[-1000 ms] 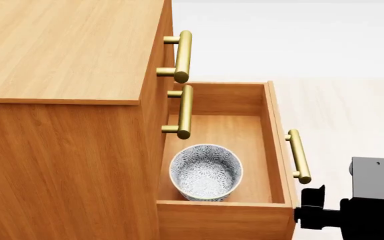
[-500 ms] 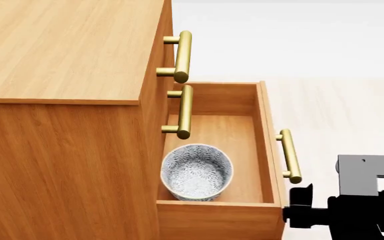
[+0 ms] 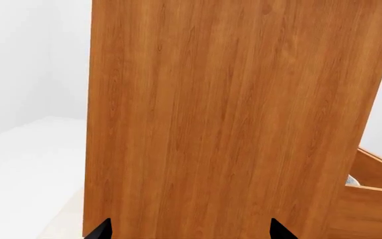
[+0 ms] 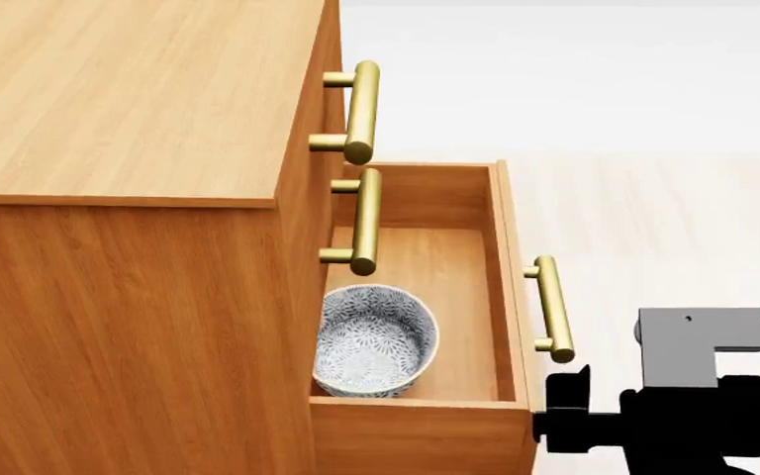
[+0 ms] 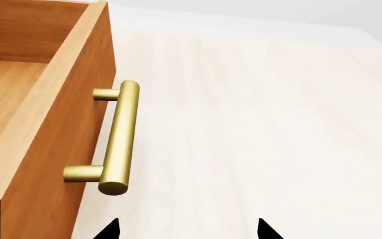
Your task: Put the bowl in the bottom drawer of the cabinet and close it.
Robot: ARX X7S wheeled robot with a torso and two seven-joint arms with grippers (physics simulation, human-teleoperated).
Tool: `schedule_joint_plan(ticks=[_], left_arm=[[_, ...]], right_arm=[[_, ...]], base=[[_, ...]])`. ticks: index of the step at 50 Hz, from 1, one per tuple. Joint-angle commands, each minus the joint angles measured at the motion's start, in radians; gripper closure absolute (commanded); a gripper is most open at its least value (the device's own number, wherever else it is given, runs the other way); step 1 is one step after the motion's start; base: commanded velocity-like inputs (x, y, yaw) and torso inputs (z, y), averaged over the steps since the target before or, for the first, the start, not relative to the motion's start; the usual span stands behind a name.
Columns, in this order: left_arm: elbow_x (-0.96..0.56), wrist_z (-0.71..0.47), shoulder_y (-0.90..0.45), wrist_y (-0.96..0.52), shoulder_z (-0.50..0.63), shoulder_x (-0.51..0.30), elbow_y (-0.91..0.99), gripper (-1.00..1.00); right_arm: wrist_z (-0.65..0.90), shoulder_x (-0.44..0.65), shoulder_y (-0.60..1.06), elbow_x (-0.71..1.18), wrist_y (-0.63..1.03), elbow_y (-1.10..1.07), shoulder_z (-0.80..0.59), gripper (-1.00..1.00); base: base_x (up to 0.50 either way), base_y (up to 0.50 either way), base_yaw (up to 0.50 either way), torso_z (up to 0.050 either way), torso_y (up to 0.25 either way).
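Inside, the bowl (image 4: 373, 339) sits in the half-open bottom drawer (image 4: 506, 287); right gripper (image 5: 187, 230) and left gripper (image 3: 189, 230) both spread, empty

Pale wood floor (image 4: 671, 198), white bkgd wall (image 3: 25, 59)

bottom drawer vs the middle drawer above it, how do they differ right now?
The bottom drawer stands partly pulled out; the middle drawer sits flush in the cabinet. The bottom drawer's inside shows, with the bowl in it; the middle drawer's inside is hidden. The right gripper is near the bottom drawer's handle; nothing is near the middle handle. Both share honey-brown wood and brass bar handles.
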Motion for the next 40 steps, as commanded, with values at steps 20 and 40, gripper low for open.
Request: schedule_joint_plan(ticks=[20, 40], left_arm=[[-0.007, 0.0, -0.001, 0.005, 0.001, -0.004, 0.0, -1.0], [-0.001, -0.006, -0.001, 0.002, 0.005, -0.004, 0.001, -1.0]], right_arm=[[-0.003, -0.043, -0.007, 0.035, 0.005, 0.004, -0.044, -1.0], [-0.004, -0.054, 0.0, 0.045, 0.011, 0.003, -0.082, -1.0]], base=[[0.0, 0.0, 0.0, 0.0, 0.0], [0.0, 0.0, 0.0, 0.0, 0.0]])
